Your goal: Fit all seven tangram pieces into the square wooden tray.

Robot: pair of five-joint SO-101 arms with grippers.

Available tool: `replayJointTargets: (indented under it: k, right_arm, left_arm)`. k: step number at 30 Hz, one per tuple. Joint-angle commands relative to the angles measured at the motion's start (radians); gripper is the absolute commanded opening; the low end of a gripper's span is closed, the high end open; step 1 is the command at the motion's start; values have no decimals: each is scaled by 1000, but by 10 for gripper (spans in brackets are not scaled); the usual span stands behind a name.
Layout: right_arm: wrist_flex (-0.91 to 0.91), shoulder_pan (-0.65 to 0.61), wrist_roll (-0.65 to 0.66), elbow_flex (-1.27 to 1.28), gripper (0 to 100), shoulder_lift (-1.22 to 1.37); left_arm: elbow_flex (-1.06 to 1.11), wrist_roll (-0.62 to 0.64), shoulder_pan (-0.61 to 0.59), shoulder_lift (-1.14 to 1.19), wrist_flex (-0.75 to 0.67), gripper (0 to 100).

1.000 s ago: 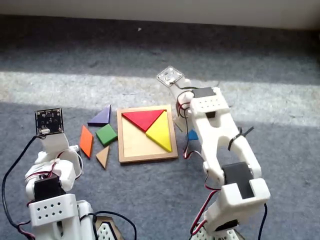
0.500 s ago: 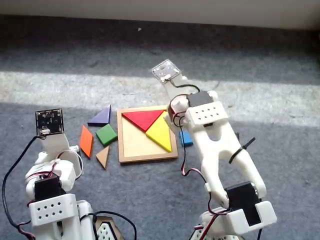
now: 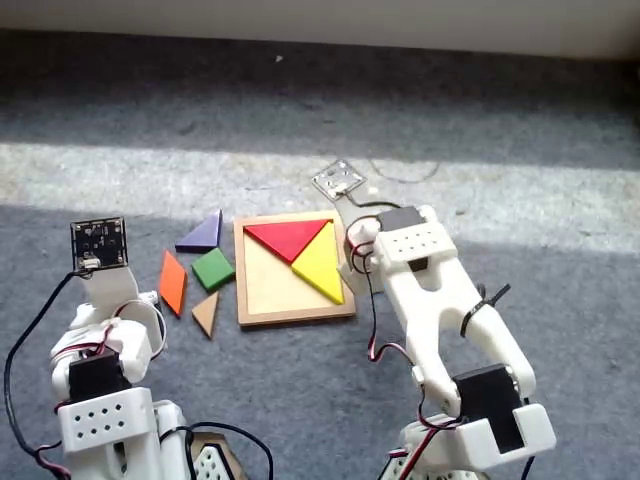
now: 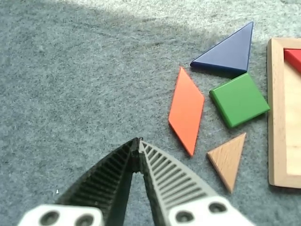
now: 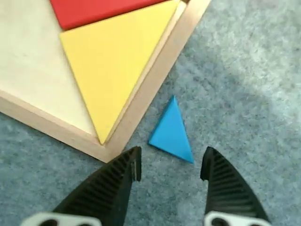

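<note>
The square wooden tray point(image 3: 241, 290) holds a red triangle point(image 3: 285, 237) and a yellow triangle point(image 3: 322, 265). Left of it on the carpet lie a purple triangle point(image 3: 203, 233), a green square point(image 3: 213, 268), an orange parallelogram point(image 3: 173, 282) and a tan triangle point(image 3: 206, 313). A small blue triangle point(image 5: 171, 134) lies just outside the tray's rim point(image 5: 155, 92), and my right gripper point(image 5: 171, 162) hangs open close above it with a finger on either side. The right arm point(image 3: 420, 250) covers that spot from above. My left gripper point(image 4: 138, 141) is shut and empty, near the orange parallelogram point(image 4: 186, 110).
Grey carpet covers the whole floor. A band of sunlight crosses behind the tray. The left arm's base point(image 3: 100, 400) sits at the near left, and the right arm's base point(image 3: 470, 430) at the near right.
The right arm swung toward the tray's right edge; the blue triangle, visible beside the tray before, is now under the arm. The left arm stayed still.
</note>
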Motion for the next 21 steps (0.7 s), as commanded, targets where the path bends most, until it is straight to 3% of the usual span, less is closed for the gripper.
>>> replayJointTargets:
  k: [1,21]
  right_arm:
    - [-64,13,20,24,212,-47]
    - [-110,25,61,22,213,99]
  left_arm:
    - [-8,-6,25,-8,-20,8]
    - [-7,-6,25,-8,-20,8]
